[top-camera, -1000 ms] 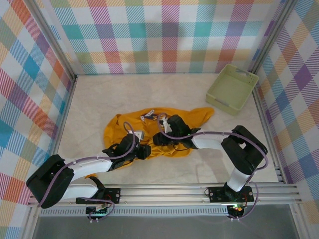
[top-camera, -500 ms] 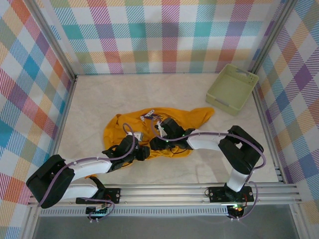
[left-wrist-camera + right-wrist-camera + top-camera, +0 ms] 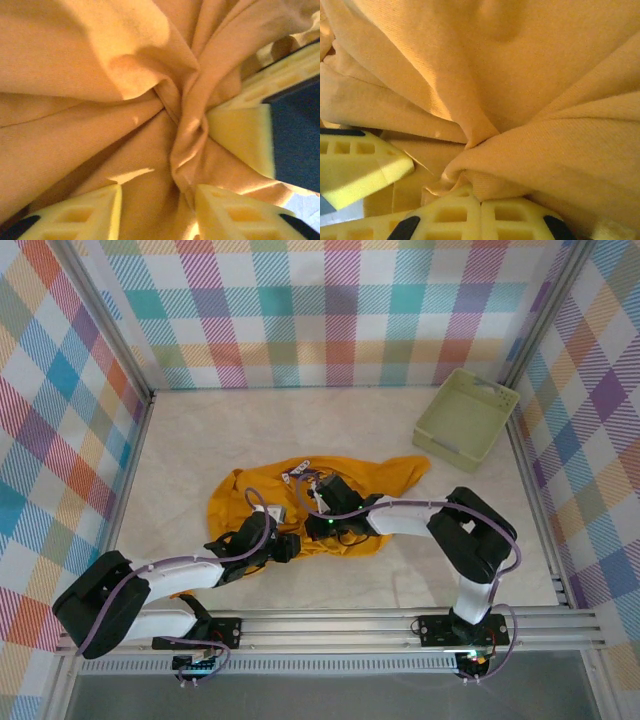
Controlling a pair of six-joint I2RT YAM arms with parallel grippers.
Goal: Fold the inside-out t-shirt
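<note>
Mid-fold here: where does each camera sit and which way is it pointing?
Top external: above and behind the arm bases, looking down on table, t-shirt and basket; left gripper and right gripper meet on the cloth.
Left wrist: pressed close to orange folds; own fingers apart at the bottom.
Right wrist: close over the cloth; own fingers shut on a pinch.
Shared: the t-shirt; each wrist view catches another yellow finger, apparently the other gripper's.

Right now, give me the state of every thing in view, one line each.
t-shirt: crumpled in a heap on the table, not folded.
basket: upright, empty, far right corner, apart from the t-shirt.
left gripper: open, cloth between its fingers.
right gripper: shut on the t-shirt.
</note>
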